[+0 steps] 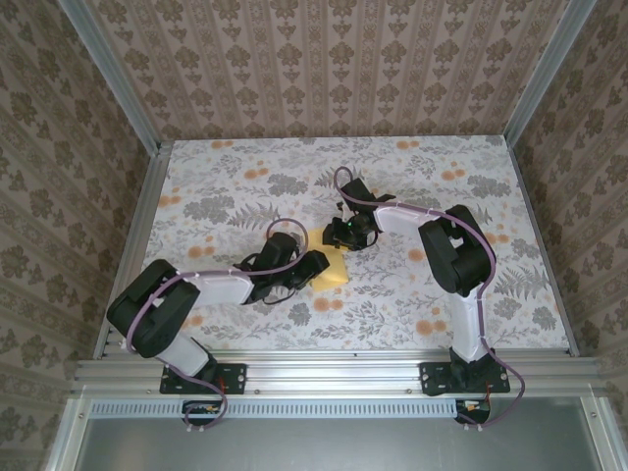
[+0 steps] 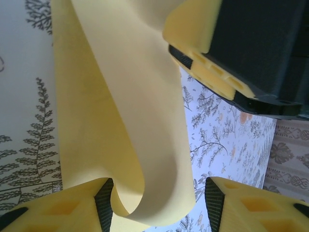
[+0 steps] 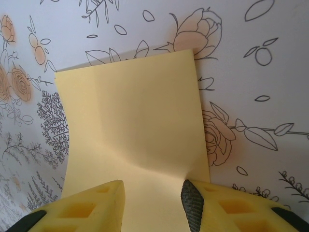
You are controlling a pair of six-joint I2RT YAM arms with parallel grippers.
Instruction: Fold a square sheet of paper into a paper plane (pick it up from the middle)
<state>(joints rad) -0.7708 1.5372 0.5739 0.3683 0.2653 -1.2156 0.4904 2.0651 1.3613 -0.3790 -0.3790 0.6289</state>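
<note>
Square sheet of paper (image 1: pixel 337 268), plain bright yellow, sits about mid-counter, caught between the two end effectors and only partly flat.

Nearest the arm bases, the left end effector (image 1: pixel 319 265) meets the sheet's near side. In the left wrist view the paper (image 2: pixel 125 121) rises in a broad band and rolls over into a soft loop, and that loop sits between the left fingers (image 2: pixel 104 203). It touches one pad, while the other finger stands off with counter showing in the gap. So the jaws are roughly half open and grip nothing. I judge they are cupping the curl to steer it over, not pinching it.

Farther out, the right end effector (image 1: pixel 345 235) comes down on the far part of the sheet. Its wrist view shows the paper (image 3: pixel 135 121) spread on the floral counter (image 3: pixel 251 58), with a shallow bend across it just ahead of the fingers (image 3: pixel 193 203). The jaws stand partly apart, astride the paper. They look set to pin that end down as an anchor, though I cannot tell whether they actually press on it. Its yellow fingers (image 2: pixel 217 79) also hang just past the curl in the left wrist view.

No sharp crease or dart shape is visible, so this is likely an early fold.
</note>
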